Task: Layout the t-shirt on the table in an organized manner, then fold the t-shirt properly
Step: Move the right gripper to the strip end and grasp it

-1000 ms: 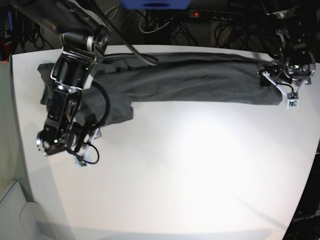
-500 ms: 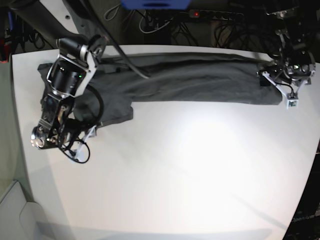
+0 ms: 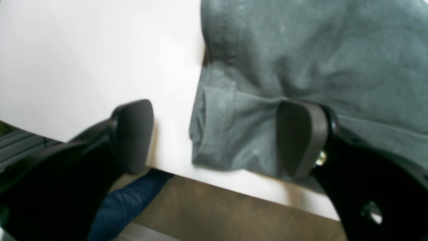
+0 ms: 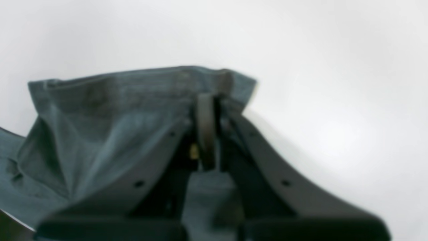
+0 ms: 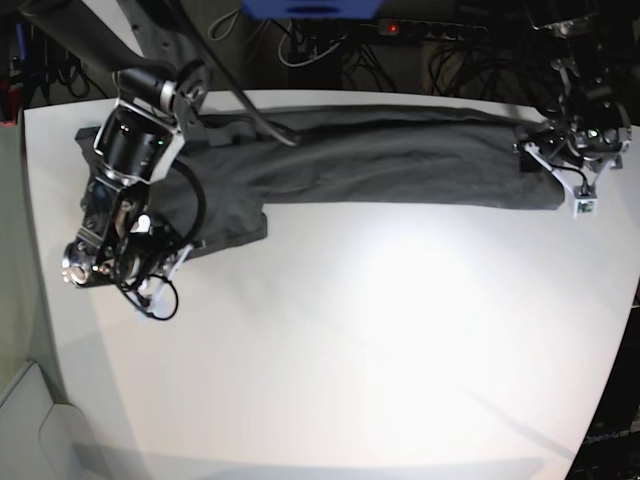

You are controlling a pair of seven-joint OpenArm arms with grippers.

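Charcoal-grey cotton makes up the short-sleeved t-shirt (image 5: 390, 160), which lies stretched in a long, narrow band across the far part of the large smooth white matte bench (image 5: 380, 340), running from one side almost to the other. Near the base view's left end the cloth widens into a lower flap that reaches toward the middle of the bench.

At that end the right tool (image 4: 206, 110) has its two dark fingers pressed together on a stitched hem edge of the shirt, with a pinch of fabric caught between them; the right wrist view shows the cloth fanning out to the left from the grip and bare white bench beyond it. In the base view this arm leans over the shirt's lower flap, its wrist just beside the cloth's edge.

At the opposite end the left tool (image 3: 214, 137) stands wide open over the shirt's folded corner. One black rounded pad (image 3: 133, 134) sits above bare bench just beside the cloth, the other (image 3: 299, 137) rests over the fabric, and the corner lies between them close to the bench edge, not gripped.
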